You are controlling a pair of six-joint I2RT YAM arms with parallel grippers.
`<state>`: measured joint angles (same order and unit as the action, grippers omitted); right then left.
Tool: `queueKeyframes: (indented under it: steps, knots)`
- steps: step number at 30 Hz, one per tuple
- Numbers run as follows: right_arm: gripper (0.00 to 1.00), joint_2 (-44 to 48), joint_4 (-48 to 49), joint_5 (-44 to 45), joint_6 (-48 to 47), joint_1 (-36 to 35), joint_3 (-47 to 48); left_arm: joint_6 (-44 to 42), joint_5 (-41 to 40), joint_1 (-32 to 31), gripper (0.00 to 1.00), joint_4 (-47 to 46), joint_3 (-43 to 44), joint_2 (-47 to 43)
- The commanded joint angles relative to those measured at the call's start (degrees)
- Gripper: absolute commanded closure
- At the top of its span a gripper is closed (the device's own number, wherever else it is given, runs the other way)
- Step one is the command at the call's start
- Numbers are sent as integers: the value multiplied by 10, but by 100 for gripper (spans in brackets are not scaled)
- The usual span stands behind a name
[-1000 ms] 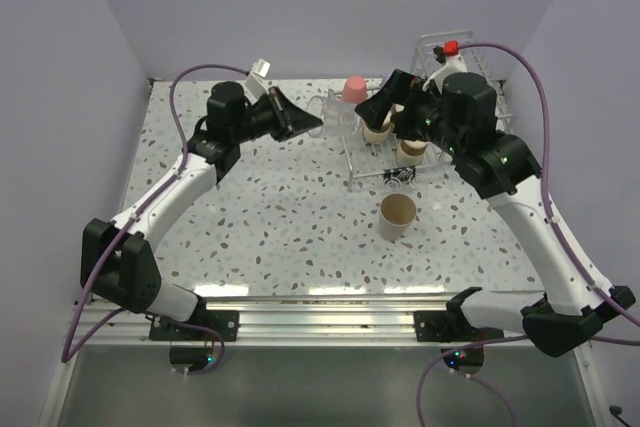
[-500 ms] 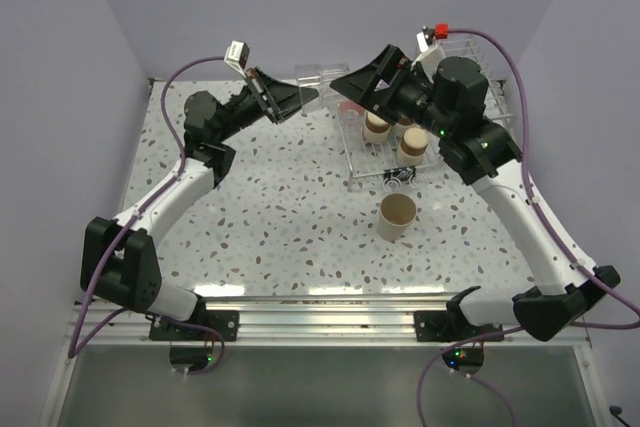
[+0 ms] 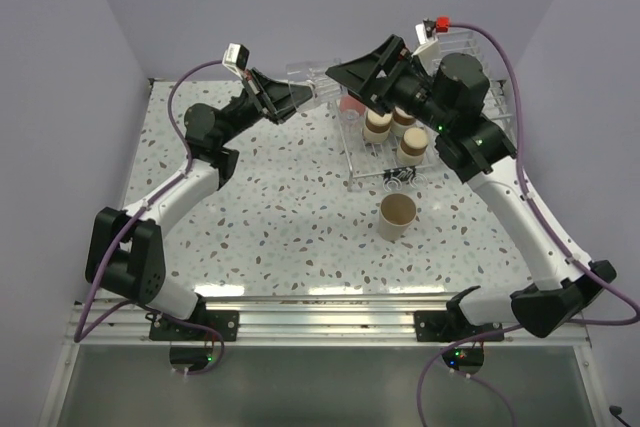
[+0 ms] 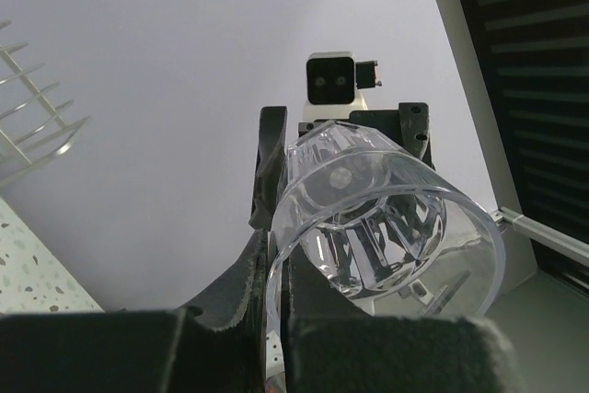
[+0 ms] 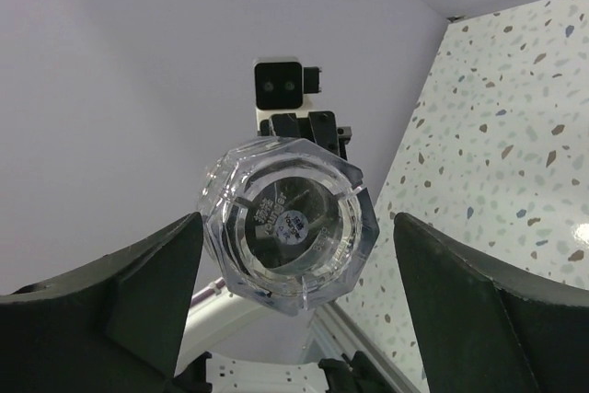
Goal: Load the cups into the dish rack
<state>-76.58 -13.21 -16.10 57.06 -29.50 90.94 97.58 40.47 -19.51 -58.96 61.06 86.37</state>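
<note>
L tool clamped on clear cup rim, midair; R tool wide, flanking cup base, not touching.

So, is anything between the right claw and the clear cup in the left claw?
Nothing visible. The clear cup, held in the left claw, faces the right claw base first; that claw's open fingers flank the cup.

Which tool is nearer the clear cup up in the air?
Left. The left tool is shut on the wall of the clear cup, holding it. The right tool is open and faces the cup's base, fingers spread to either side, apparently not touching.
</note>
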Motion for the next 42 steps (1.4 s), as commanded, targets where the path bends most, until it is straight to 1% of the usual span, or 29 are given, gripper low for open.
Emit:
queueKeyframes:
  steps: [1, 5, 6, 9, 10, 12, 13, 16, 17, 18, 19, 20, 21, 23, 24, 27, 29, 30, 33, 34, 35, 37, 38, 39, 41, 42]
  knots:
    - [14, -14, 49, -10, 24, 4, 2, 17, 13, -1, 100, -78, 8, -5]
    - [26, -26, 56, -31, 19, -1, 16, 9, 8, -1, 100, -70, 6, -6]
    - [32, -26, 53, -35, 18, -2, 17, 6, 8, -1, 100, -57, 6, -8]
    - [43, -26, 50, -39, 12, -6, 17, -2, -2, -1, 100, -43, 1, -10]
    - [51, -25, 47, -40, 10, -7, 16, -4, -4, -1, 100, -41, 0, -10]
    - [58, -24, 42, -42, 7, -7, 14, -5, -7, -2, 100, -37, -1, -9]
    - [68, -24, 42, -46, 6, -8, 12, -6, -9, -1, 100, -34, -1, -9]
    - [81, -20, 41, -46, 6, -8, 5, -11, -11, -2, 100, -27, 0, -7]
    - [92, -19, 41, -44, 4, -7, 4, -13, -12, -2, 100, -22, 0, -7]
    - [98, -17, 38, -40, 2, -7, 3, -15, -12, -2, 98, -16, 0, -8]
    - [100, -16, 32, -38, 2, -7, 5, -25, -11, -1, 94, -5, -1, -10]
    - [100, -17, 25, -32, -4, -7, 8, -33, -12, -2, 91, 10, -2, -14]
    - [100, -18, 21, -30, -8, -7, 12, -41, -19, -2, 82, 45, -5, -23]
    - [100, -18, 6, -24, -18, -7, 21, -68, -28, -1, 76, 96, -13, -33]
    - [100, -18, 3, -24, -19, -7, 23, -73, -30, -1, 67, 108, -16, -39]
    - [100, -17, -13, -10, -30, -6, 29, -84, -29, 1, 55, 132, -26, -45]
    - [100, -16, -18, -8, -34, -2, 30, -90, -28, 3, 50, 146, -32, -47]
    - [100, -16, -19, -6, -34, -1, 30, -92, -29, 4, 46, 161, -35, -52]
    - [100, -15, -26, -1, -42, 8, 34, -115, -33, 13, 41, 213, -41, -65]
    - [100, -15, -36, 2, -51, 15, 40, -136, -36, 16, 41, 238, -41, -69]
    - [100, -16, -44, 5, -56, 21, 44, -150, -51, 24, 41, 318, -39, -75]
    - [100, -18, -77, 22, -84, 33, 58, -207, -81, 34, 39, 444, -24, -95]
    - [100, -20, -87, 28, -96, 37, 59, -225, -112, 46, 39, 551, -19, -101]
    - [100, -20, -105, 36, -105, 43, 60, -251, -122, 51, 39, 588, -15, -109]
    - [100, -21, -126, 70, -136, 55, 59, -268, -134, 68, 39, 671, -18, -115]
    - [100, -21, -145, 83, -148, 59, 57, -282, -134, 72, 39, 683, -23, -117]
